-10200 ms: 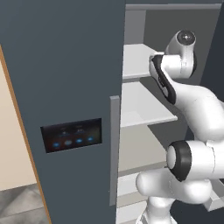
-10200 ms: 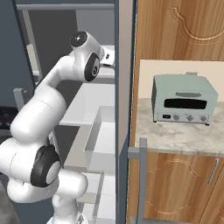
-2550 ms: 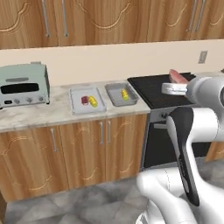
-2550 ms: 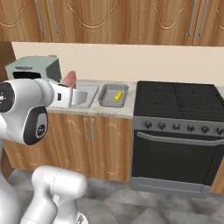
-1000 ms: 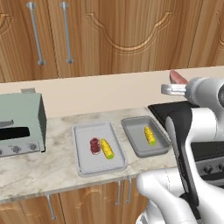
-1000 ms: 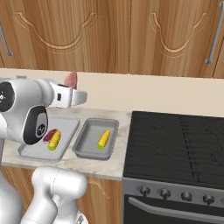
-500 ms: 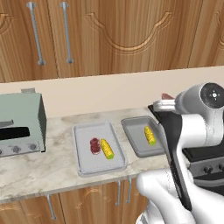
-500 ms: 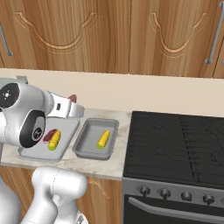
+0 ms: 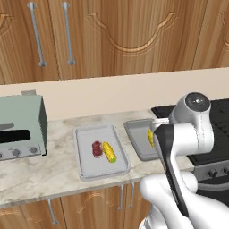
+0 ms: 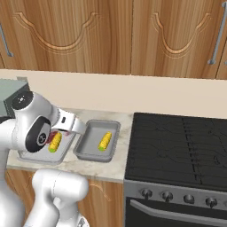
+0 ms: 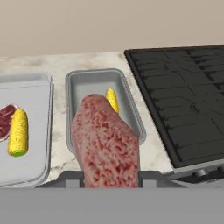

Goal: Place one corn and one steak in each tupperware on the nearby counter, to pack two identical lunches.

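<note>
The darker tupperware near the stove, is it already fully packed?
No. The darker tupperware holds one corn; the gripper holds its steak.

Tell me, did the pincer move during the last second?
Yes. The pincer, shut on the marbled red steak, dropped from in front of the beige backsplash toward the darker grey tray.

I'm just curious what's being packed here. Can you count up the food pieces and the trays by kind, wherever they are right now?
Corn cobs: 2, one in the paler tray, one in the darker tray
Steaks: 2, one in the paler tray, one held in the gripper
Trays: 2, paler and darker
Total: 6
</note>
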Tool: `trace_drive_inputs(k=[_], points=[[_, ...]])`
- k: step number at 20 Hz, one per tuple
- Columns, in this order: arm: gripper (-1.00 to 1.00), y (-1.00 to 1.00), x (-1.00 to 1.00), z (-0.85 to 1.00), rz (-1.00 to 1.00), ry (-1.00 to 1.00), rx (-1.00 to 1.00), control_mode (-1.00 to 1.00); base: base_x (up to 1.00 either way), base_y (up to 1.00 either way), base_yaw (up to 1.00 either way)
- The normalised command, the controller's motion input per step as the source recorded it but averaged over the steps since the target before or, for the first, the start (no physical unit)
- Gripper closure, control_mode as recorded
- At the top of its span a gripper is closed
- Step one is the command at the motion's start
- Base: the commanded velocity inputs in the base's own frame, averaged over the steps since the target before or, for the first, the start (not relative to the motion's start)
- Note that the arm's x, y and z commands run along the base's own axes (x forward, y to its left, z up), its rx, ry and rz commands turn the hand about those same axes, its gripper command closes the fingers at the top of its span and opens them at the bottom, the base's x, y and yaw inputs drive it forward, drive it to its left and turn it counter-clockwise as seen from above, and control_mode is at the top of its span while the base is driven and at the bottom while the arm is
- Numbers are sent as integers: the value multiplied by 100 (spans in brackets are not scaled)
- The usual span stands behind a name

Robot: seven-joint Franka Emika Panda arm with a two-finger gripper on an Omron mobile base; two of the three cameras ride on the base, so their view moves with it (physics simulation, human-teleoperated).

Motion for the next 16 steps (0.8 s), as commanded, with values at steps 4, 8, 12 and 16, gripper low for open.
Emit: trace_drive_inputs(k=[4,8,12,16], points=[[100,1,27,-53,2,19,0,-100,0,0,0],[100,8,34,-52,2,15,0,-100,0,0,0],[100,12,37,-47,1,7,0,-100,0,0,0],[100,4,40,-40,0,0,0,-100,0,0,0]])
